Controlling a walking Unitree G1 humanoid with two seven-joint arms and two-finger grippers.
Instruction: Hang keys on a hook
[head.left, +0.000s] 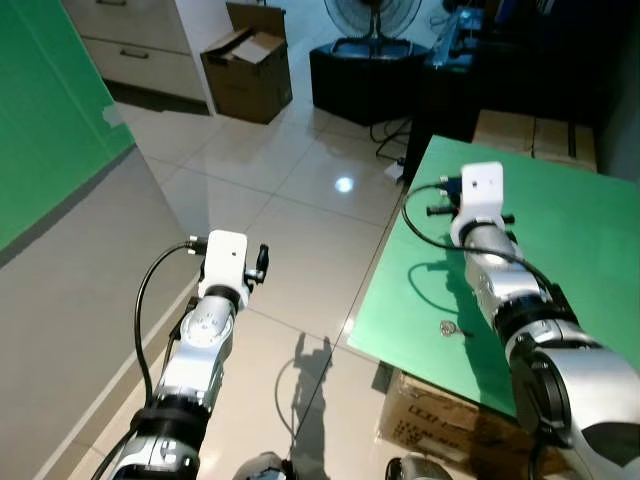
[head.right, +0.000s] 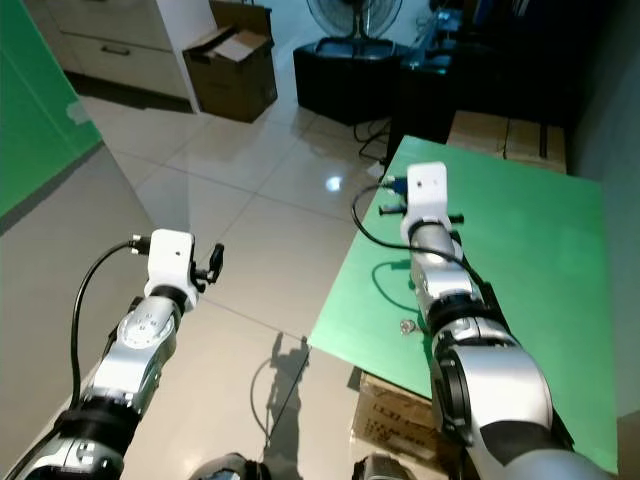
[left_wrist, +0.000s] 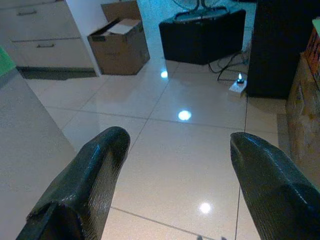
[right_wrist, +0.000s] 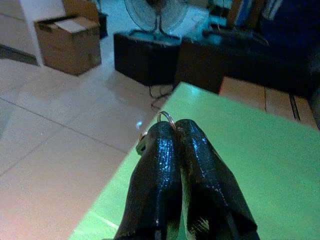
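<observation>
Keys (right_wrist: 159, 125) mostly hidden, ring peeking from closed right claw (right_wrist: 172, 131); left claw (left_wrist: 175, 145) wide open, empty.

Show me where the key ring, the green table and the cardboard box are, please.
key ring (right_wrist: 166, 116): right wrist view, the metal loop above the shut tool tips.
green table (head.left: 560, 210): left eye view, bare top.
cardboard box (head.left: 245, 85): left eye view, front wall.

Green table (head.left: 560, 220), small metal ring (head.left: 449, 327) near its front edge — cardboard boxes (head.left: 440, 420) beneath
</observation>
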